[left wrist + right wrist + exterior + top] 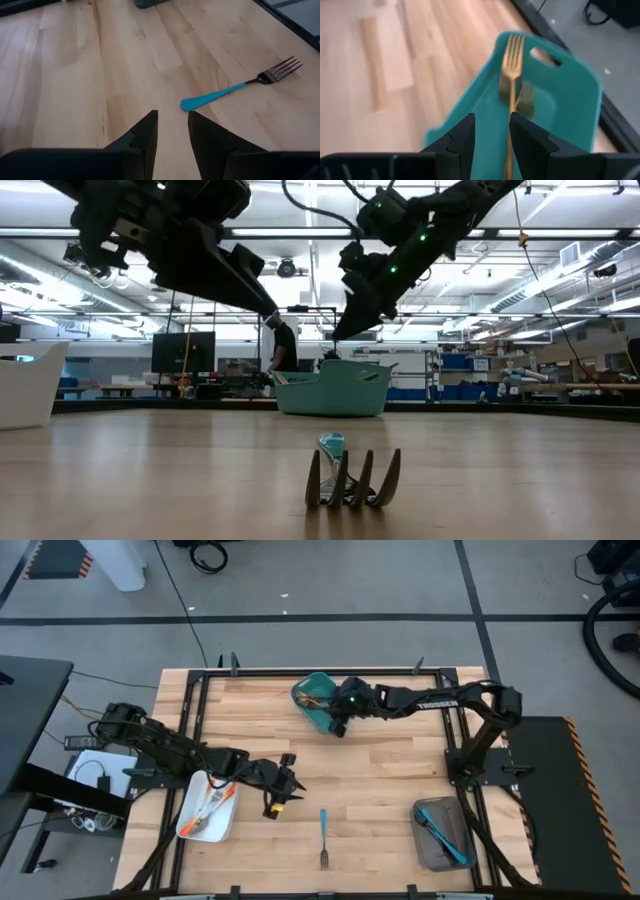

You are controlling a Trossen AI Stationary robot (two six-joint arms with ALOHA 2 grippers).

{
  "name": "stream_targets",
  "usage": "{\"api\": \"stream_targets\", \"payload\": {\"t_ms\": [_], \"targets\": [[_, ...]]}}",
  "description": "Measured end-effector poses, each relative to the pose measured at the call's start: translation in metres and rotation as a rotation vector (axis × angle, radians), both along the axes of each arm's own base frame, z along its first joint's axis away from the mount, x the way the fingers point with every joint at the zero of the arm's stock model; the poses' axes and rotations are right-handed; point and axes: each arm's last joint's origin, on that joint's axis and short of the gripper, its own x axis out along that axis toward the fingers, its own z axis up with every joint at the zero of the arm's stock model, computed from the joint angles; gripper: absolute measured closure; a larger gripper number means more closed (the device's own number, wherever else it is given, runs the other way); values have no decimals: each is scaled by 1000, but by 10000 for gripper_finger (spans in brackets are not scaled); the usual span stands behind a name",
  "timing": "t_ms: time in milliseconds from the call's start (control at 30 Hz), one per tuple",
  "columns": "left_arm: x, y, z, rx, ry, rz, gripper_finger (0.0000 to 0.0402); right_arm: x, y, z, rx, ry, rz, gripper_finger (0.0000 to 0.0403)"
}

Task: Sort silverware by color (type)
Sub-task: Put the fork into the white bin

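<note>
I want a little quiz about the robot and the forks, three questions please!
1. True or false: the blue fork lies on the bare table.
2. What colour are the forks in the teal bin? A) gold B) orange C) blue
3. Which tray holds orange-handled pieces, the white tray or the grey tray?

Key: 1 true. 2 A. 3 the white one, near the left gripper; the right gripper is over the bin.

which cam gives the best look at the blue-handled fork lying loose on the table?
Left wrist view: the blue-handled fork shows whole, handle and tines, flat on the wood ahead of the left gripper. High view shows it small, near the front edge. Low view sees it tines-on only. Right wrist view misses it.
</note>
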Motion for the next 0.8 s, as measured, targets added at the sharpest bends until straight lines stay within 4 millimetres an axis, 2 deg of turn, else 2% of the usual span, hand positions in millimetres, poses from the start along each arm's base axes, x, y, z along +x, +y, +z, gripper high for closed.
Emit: {"api": "stream_targets", "payload": {"t_ms": [200, 600, 800], "targets": [[2, -1, 4, -18, 19, -22, 285, -11, 28, 5, 35, 65, -7, 274], [8, -1, 14, -13, 6, -55, 285, -39, 85, -18, 1, 28, -73, 274], [10, -2, 13, 0, -5, -70, 285, -50, 118, -33, -32, -60, -65, 274]]}}
